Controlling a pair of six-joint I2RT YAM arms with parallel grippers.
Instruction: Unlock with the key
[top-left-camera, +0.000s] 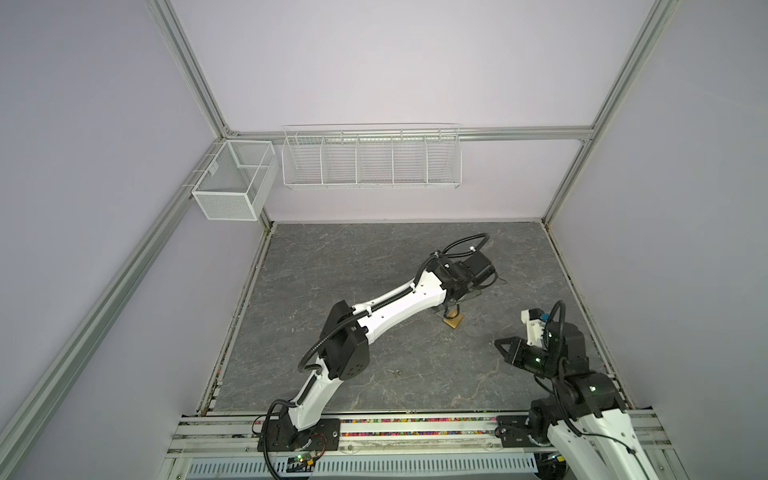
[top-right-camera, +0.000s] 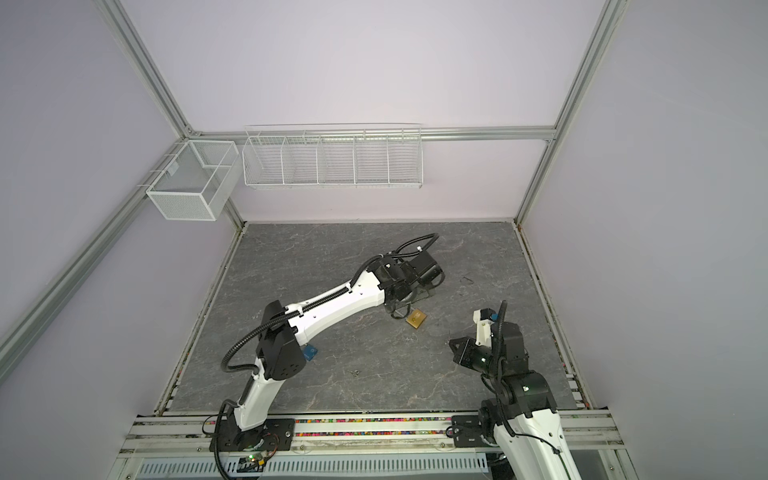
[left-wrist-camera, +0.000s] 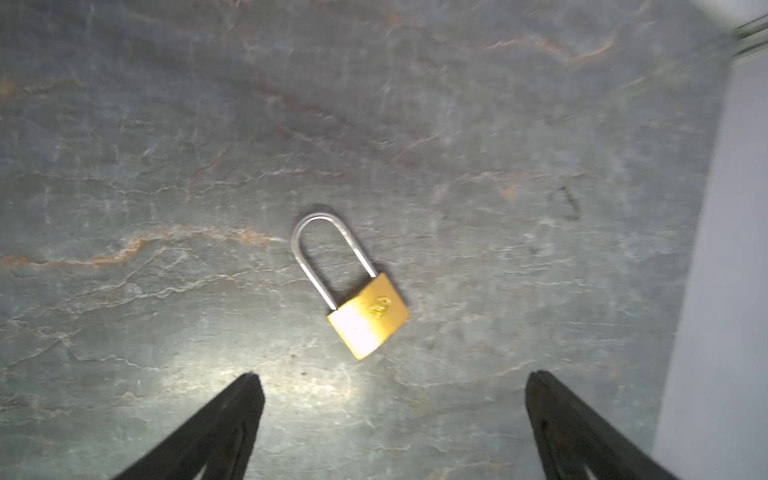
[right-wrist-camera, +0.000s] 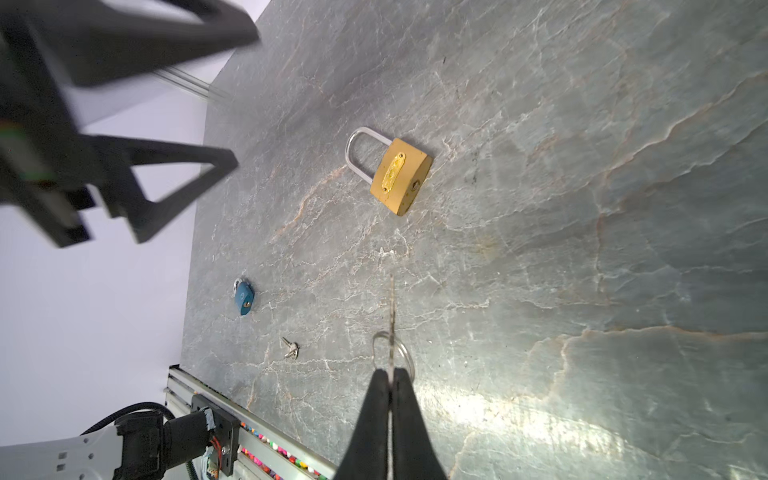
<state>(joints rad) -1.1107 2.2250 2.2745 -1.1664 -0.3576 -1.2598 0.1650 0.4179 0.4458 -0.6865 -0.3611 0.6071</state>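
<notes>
A brass padlock (left-wrist-camera: 368, 316) with a long steel shackle lies flat on the grey stone tabletop, seen in both top views (top-left-camera: 453, 321) (top-right-camera: 417, 319) and in the right wrist view (right-wrist-camera: 401, 176). My left gripper (left-wrist-camera: 390, 378) hangs over it, open wide, with nothing between its fingers and the lock just beyond the tips. My right gripper (right-wrist-camera: 390, 372) is shut on the key (right-wrist-camera: 392, 307), whose thin blade points toward the lock with its ring (right-wrist-camera: 405, 353) at the fingertips. It sits some way right of the lock (top-left-camera: 496, 343).
A small blue padlock (right-wrist-camera: 244, 297) (top-right-camera: 309, 352) lies by the left arm's elbow. A small pair of keys (right-wrist-camera: 291, 348) (top-left-camera: 397, 372) rests nearer the front rail. White wire baskets (top-left-camera: 235, 178) (top-left-camera: 370, 158) hang on the walls.
</notes>
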